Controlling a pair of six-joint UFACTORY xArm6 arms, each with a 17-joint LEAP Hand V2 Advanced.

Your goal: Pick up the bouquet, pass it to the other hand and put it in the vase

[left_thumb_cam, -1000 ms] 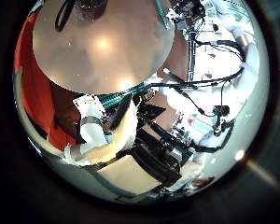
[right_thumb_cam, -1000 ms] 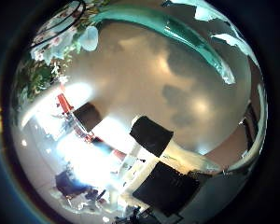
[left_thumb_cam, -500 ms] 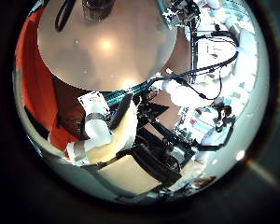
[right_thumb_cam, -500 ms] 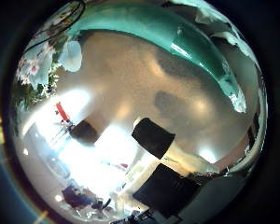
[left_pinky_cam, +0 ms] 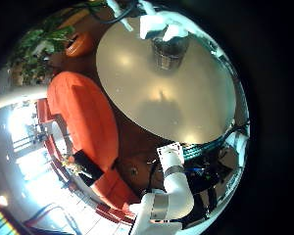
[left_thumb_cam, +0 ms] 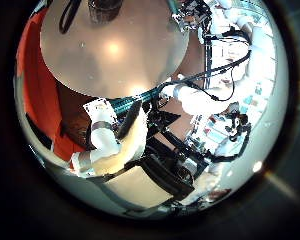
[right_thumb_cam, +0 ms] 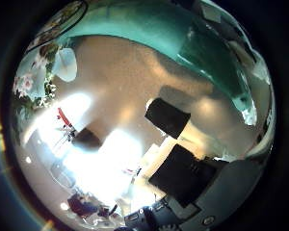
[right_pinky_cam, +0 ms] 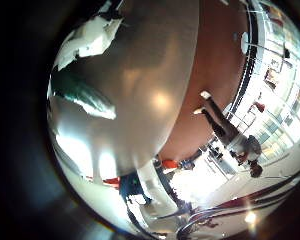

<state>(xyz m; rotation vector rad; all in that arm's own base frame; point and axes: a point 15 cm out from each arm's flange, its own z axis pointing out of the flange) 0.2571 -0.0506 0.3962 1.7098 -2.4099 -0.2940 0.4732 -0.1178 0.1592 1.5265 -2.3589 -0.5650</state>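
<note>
The bouquet (right_thumb_cam: 34,72), with its wrapped stems (right_thumb_cam: 193,43) lying close against the right robot hand's palm, rests on the round surface (left_pinky_cam: 176,93). Farther off, the vase (left_pinky_cam: 170,51) stands upright on that surface. Neither robot hand's finger state can be determined.

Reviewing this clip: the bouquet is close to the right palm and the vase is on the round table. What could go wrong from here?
1. The bouquet lies close across the right hand, but no view shows a firm grip on it, so it might slip during the handover.
2. The vase stands well in from the rim of the table; a misaimed stem could tip it.
</note>
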